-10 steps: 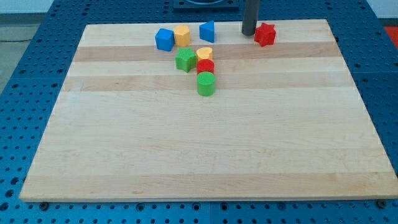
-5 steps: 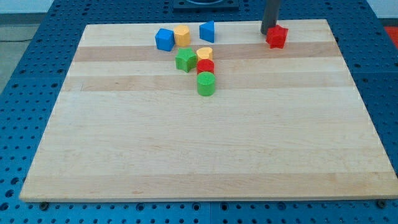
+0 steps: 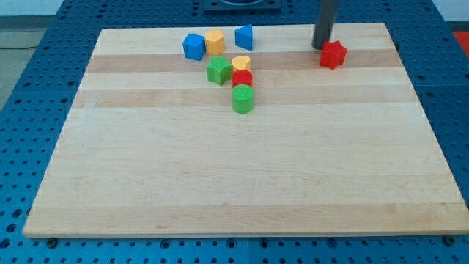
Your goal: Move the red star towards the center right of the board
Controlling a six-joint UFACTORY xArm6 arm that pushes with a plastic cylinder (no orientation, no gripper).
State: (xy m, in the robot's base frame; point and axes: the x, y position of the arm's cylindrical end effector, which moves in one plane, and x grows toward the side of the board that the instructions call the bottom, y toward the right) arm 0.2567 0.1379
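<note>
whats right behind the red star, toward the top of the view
My tip stands just up-left of the red star, touching or nearly touching it. Beyond it is bare board. The rod hides a strip of board behind it.

A pale wooden board [image 3: 220, 176] with light grain stripes lay on a blue perforated metal table [image 3: 29, 132] under even light.

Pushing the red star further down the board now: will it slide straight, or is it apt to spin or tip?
The red star sits low and flat on the smooth wooden board, so it will probably slide, not tip or roll. My tip sits at its upper-left, against a pointed outline, so an off-centre push may well spin it. It looks small and rigid, likely light.
</note>
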